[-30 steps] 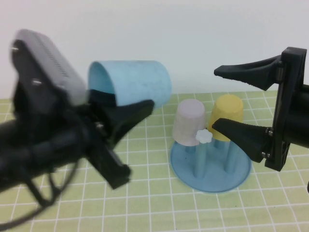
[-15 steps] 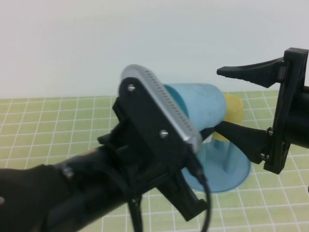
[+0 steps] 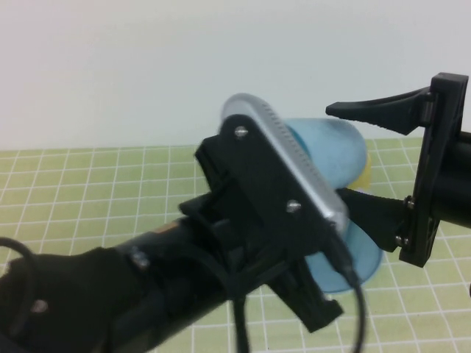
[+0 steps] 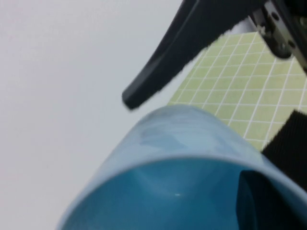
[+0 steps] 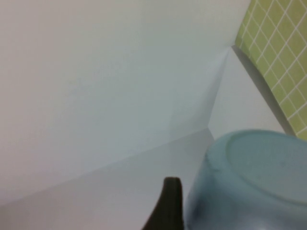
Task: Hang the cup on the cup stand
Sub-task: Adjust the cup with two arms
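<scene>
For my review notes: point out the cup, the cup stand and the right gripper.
cup (image 3: 335, 151), high view: its light-blue side wall.
cup stand (image 3: 364, 254), high view: bare edge of its round blue tray.
right gripper (image 3: 346, 151), high view: midway between its open fingertips.

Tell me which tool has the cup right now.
The left tool, shut on the rim of the light-blue cup, holding it sideways above the cup stand. The right tool, on the right, stands open, gripping nothing.

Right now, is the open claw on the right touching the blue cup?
Cannot tell. In the high view the cup, held by the left gripper, sits between the right gripper's spread fingers; no gap or contact shows plainly.
</scene>
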`<state>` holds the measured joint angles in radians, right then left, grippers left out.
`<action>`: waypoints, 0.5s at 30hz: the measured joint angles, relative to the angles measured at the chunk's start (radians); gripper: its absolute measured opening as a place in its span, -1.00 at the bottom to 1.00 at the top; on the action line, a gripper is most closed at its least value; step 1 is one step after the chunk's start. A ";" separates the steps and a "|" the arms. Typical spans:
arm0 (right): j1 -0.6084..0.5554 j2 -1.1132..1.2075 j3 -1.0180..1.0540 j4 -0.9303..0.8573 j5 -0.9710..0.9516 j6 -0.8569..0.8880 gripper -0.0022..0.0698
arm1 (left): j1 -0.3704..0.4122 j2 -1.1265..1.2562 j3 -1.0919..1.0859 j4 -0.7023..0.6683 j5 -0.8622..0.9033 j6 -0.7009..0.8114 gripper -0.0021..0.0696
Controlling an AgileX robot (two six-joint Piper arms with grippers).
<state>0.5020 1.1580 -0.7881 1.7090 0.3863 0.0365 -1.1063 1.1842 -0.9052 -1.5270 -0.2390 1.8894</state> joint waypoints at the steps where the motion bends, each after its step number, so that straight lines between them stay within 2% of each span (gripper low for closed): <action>1: 0.000 0.000 0.000 0.000 0.002 0.000 0.93 | 0.000 0.000 -0.005 0.002 0.000 0.000 -0.91; 6: 0.000 0.000 0.000 0.000 0.009 -0.011 0.91 | -0.002 0.011 -0.017 0.012 0.005 0.000 -0.91; 11: 0.000 0.000 0.000 0.000 0.015 -0.022 0.66 | -0.002 0.015 -0.017 0.016 0.002 0.002 -0.91; 15: 0.000 0.000 0.000 0.000 0.017 -0.036 0.60 | -0.002 0.015 -0.017 0.013 -0.008 0.002 -0.88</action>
<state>0.5020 1.1580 -0.7881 1.7090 0.4030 0.0000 -1.1081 1.1997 -0.9221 -1.5138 -0.2466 1.8916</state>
